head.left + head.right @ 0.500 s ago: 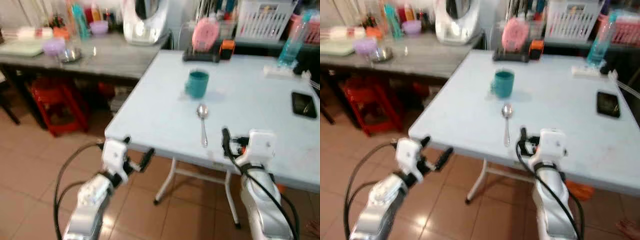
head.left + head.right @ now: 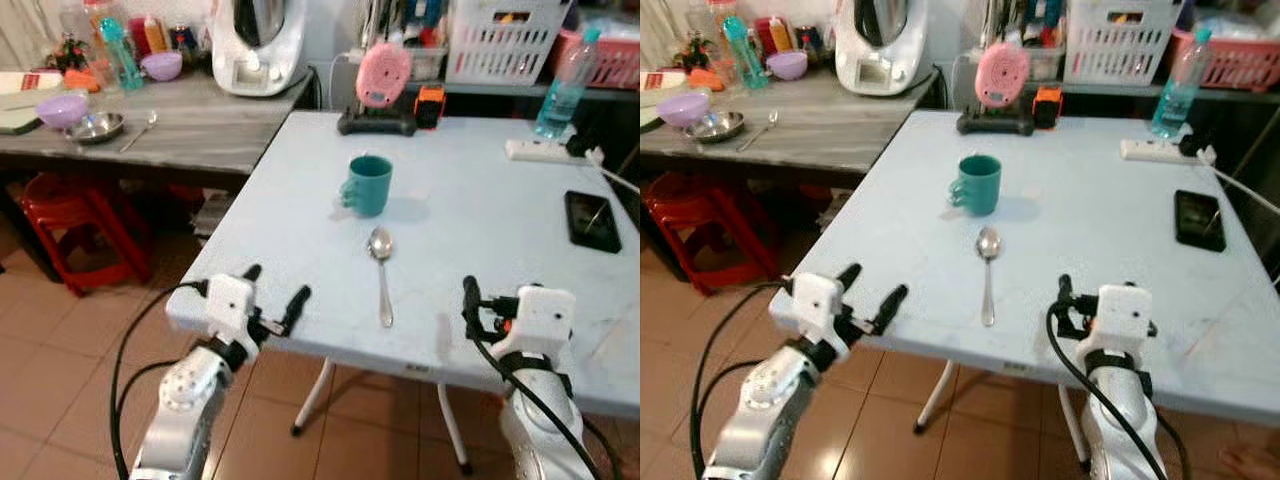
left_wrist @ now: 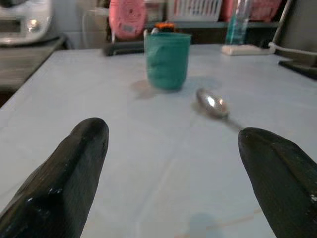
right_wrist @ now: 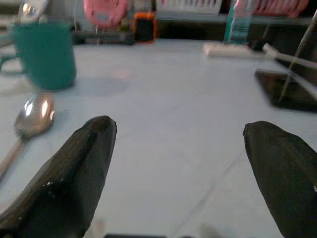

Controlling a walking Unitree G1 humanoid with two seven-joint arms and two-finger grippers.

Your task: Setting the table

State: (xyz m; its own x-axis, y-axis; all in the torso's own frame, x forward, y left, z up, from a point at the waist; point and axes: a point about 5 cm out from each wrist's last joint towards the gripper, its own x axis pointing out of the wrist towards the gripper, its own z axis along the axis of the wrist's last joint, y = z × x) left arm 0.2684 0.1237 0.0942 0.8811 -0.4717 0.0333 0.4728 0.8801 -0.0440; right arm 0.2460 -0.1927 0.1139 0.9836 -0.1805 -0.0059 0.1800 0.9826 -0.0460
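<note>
Left eye view: one pale blue table (image 2: 470,200), with one teal mug (image 2: 367,185) at its middle and one spoon (image 2: 381,270) just near of it, bowl toward the mug. One black phone (image 2: 591,220) far right. Left gripper (image 2: 272,298) at the near left edge, fingers spread wide, holding nothing. Right gripper (image 4: 178,163) over the near edge, right of the spoon, likewise spread wide and empty.

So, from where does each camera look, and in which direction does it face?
Left and right eye views: on the head, looking forward and down at the table; both arms show.
Left wrist view: along the open left gripper toward the teal mug and spoon.
Right wrist view: along the open right gripper across the tabletop.
Shared: mug and spoon.
</note>
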